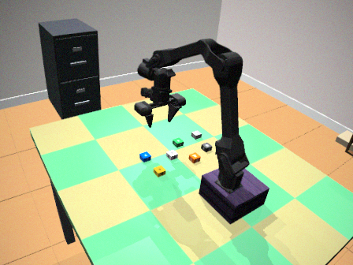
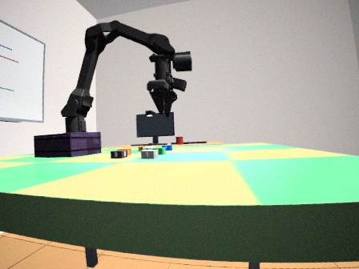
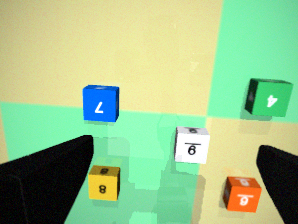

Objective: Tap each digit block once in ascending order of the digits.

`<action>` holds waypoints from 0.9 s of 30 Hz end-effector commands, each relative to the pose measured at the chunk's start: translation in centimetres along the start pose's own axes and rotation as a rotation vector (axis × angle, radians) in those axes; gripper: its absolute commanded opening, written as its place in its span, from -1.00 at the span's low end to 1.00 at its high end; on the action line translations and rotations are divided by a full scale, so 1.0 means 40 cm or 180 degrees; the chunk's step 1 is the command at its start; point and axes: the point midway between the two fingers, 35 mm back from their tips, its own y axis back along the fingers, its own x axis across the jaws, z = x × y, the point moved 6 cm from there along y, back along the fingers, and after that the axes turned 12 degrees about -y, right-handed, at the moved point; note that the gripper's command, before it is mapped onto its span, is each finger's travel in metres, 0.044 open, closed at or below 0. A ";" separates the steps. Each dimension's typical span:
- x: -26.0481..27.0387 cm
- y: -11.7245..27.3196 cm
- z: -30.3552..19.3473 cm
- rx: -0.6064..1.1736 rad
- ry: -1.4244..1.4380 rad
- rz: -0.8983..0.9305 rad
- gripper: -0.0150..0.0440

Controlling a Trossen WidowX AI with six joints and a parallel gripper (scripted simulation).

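Observation:
My gripper [image 1: 160,124] [image 2: 165,114] [image 3: 174,148] is open and empty, high above the blocks. The blue block [image 1: 145,157] [image 2: 168,147] [image 3: 101,104] shows 7, the green block [image 1: 178,142] [image 2: 162,150] [image 3: 270,98] shows 4, and the yellow block [image 1: 159,171] [image 3: 104,184] shows 8. The white block [image 1: 172,154] [image 3: 191,146] and orange block [image 1: 195,158] [image 2: 128,151] [image 3: 243,195] each show a barred 6 or 9; I cannot tell which. The light grey block [image 1: 196,135] [image 2: 149,154] and dark block [image 1: 206,147] [image 2: 118,154] have unreadable digits and are outside the wrist view.
The arm stands on a purple wooden base [image 1: 235,197] [image 2: 67,145], near the orange and dark blocks. The blocks lie in a loose group on the checkered table [image 1: 106,197]. A black cabinet [image 1: 71,71] stands beyond the table. A monitor [image 2: 155,125] is in the background.

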 end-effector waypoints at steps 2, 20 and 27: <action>-0.198 0.004 0.050 -0.0010 -0.0049 -0.0038 0.86; -0.225 0.004 0.053 -0.0011 -0.0049 -0.0042 0.86; -0.252 0.005 0.064 -0.0017 -0.0062 -0.0046 0.86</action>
